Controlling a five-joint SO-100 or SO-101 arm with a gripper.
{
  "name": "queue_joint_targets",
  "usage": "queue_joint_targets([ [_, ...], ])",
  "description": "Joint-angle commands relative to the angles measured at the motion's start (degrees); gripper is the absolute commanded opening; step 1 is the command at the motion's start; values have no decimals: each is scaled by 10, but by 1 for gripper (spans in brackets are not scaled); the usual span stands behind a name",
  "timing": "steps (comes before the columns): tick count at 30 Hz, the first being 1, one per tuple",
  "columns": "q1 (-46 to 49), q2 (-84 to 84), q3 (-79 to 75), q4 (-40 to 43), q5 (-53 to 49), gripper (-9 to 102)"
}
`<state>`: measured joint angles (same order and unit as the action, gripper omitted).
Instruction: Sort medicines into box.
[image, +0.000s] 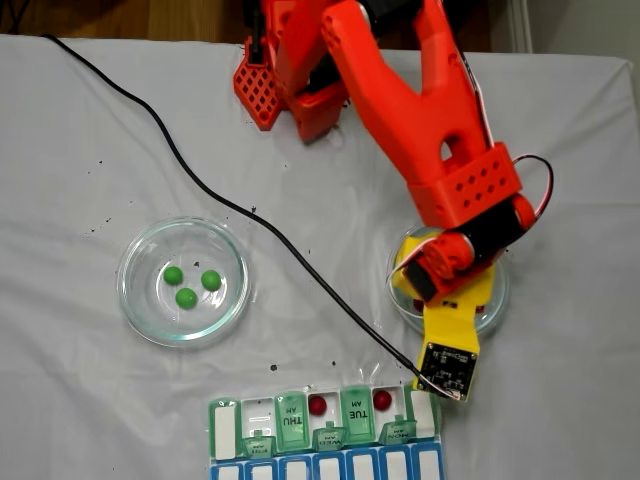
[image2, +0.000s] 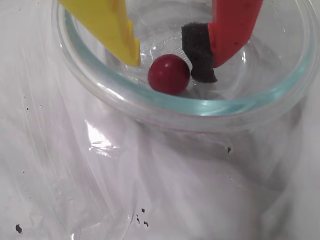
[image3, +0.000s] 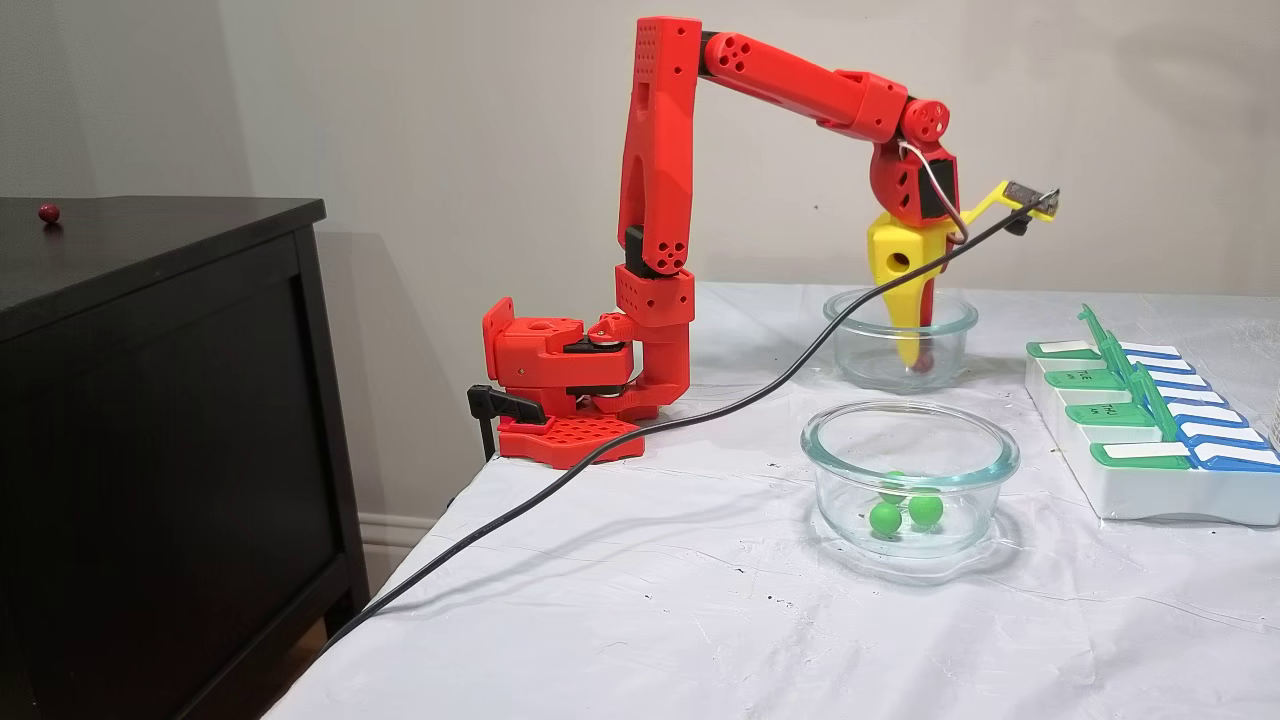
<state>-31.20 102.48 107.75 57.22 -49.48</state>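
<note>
The arm (image3: 660, 200) is bright red printed plastic with blocky links, rows of small round holes on some faces and a waffle-grid base plate (image3: 570, 438). Its gripper (image2: 170, 62) has one yellow finger (image2: 107, 27) and one red finger with a black foam pad (image2: 197, 50). A black cable (image: 200, 190) runs to a small circuit board on a yellow bracket.

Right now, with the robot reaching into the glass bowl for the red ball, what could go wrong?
The red pill is round and glossy and sits between the open fingers of the end effector, so it might squirt out sideways as they close. The fingers are low inside the glass bowl and could bump its wall and shove it. The black cable hangs across the table and might snag.
</note>
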Motion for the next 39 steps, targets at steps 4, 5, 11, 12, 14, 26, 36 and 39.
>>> queue_joint_targets([
  [4,-2,4,-10,-21,-4,17],
  [5,-1,2,-10,-25,-5,17],
  [11,11,4,-23,-25,-15,18],
  [12,11,7,-24,-25,-17,17],
  [14,13,11,-25,-25,-19,17],
  [26,37,14,-39,-47,-23,15],
  [36,52,3,-44,-67,-32,13],
  [39,54,1,-46,-73,-37,11],
])
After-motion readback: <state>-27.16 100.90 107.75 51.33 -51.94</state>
